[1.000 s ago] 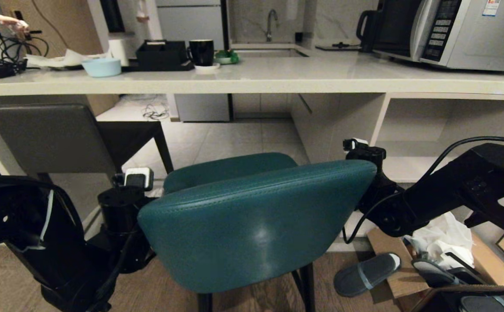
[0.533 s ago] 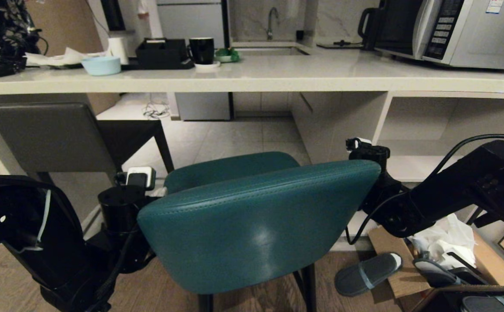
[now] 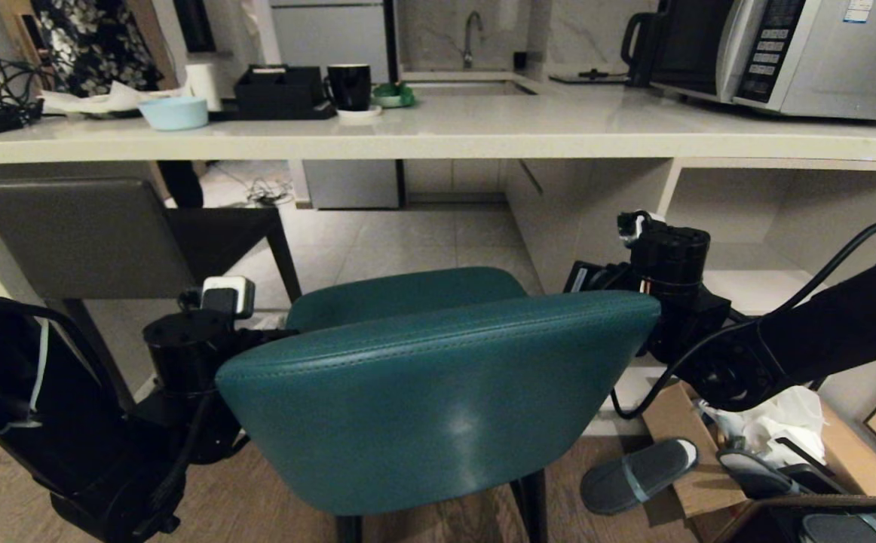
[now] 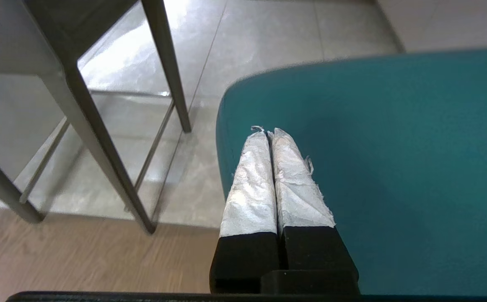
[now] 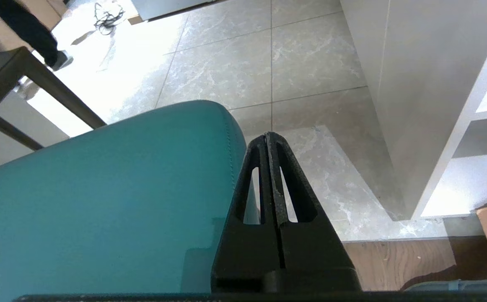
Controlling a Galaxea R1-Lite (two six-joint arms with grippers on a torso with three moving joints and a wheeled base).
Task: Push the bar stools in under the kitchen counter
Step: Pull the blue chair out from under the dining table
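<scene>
The teal stool (image 3: 438,392) is seen at the near centre, its curved backrest toward the camera and its seat reaching toward the desk (image 3: 483,139), not yet under it. The grey stool (image 3: 84,237) is placed to the left, its square backrest just below the desk edge and its seat tucked beneath.

The left pincer (image 4: 267,133) is pressed shut on nothing, its paper-wrapped fingers (image 4: 252,180) laid over the left end of the teal backrest; whether they touch it cannot be told. The right pincer (image 5: 268,136) is likewise closed and empty, held just beside the right end of the same backrest, over the tiled floor (image 5: 302,63).

On the desk a blue bowl (image 3: 175,113), a black mug (image 3: 350,87) and a microwave (image 3: 800,53) are seen. A slipper (image 3: 638,475) is lying on the wooden floor at the near right.
</scene>
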